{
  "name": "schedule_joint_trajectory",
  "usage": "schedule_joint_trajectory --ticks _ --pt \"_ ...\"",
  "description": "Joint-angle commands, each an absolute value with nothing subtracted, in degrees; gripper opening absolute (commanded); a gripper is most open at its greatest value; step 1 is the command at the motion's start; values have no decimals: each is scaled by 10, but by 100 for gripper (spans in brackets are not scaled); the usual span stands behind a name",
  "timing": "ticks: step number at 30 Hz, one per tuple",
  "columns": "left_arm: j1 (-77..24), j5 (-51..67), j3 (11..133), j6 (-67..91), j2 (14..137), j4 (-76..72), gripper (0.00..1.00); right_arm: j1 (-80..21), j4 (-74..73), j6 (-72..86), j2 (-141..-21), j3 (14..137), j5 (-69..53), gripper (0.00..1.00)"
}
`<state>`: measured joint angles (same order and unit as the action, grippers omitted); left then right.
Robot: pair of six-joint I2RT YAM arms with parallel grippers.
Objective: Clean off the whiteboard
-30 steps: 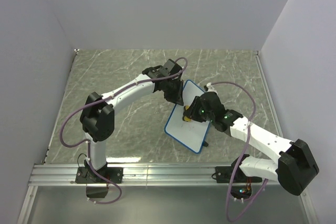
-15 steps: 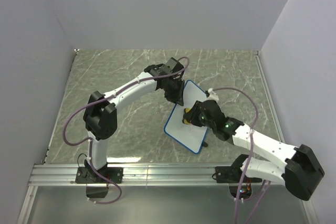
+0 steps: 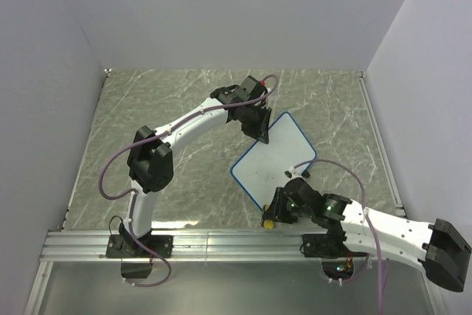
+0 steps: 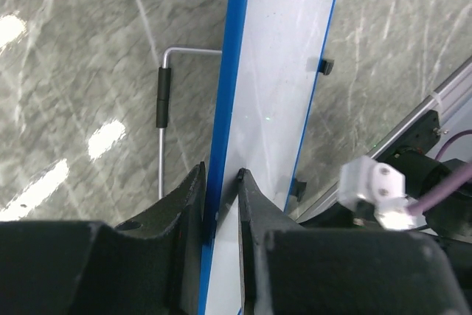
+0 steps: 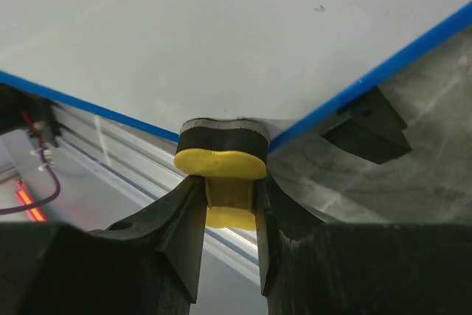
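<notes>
The whiteboard [image 3: 269,158], white with a thin blue frame and no scribbles showing, stands tilted on the table. My left gripper [image 3: 259,134] is shut on its far edge; the left wrist view shows the blue frame [image 4: 225,94] pinched between the fingers [image 4: 188,197], gripper point [image 4: 220,178]. My right gripper [image 3: 273,215] is shut on the small yellow eraser [image 3: 268,222], which sits at the board's near corner. In the right wrist view the eraser [image 5: 220,161], gripper point [image 5: 228,186], presses its dark pad against the board's blue-edged corner [image 5: 221,42].
A bent metal stand wire with a black sleeve [image 4: 161,97] lies behind the board. The aluminium rail [image 3: 221,243] runs along the near table edge, just below the right gripper. Grey walls close the left, back and right sides.
My right gripper has dragged the eraser from the board's middle down to its near corner. My left gripper has shifted right and the board has turned with it.
</notes>
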<state>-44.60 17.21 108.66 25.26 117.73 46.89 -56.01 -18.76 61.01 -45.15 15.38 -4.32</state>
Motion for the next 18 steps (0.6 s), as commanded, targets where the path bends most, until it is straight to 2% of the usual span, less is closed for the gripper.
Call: schedule_joint_trajectory --ticks 1,7,11,18 --pt "-465 159 1081 258 1207 490 0 -563 -275 621 -526 147 -17 0" --pt "-464 158 1065 261 1195 486 0 -561 -307 611 -571 258 93 0" --pt "-464 157 1053 264 1185 481 0 -529 -307 620 -564 273 157 0" --pt "-464 156 1031 264 1173 473 0 -489 -204 585 -509 271 158 0"
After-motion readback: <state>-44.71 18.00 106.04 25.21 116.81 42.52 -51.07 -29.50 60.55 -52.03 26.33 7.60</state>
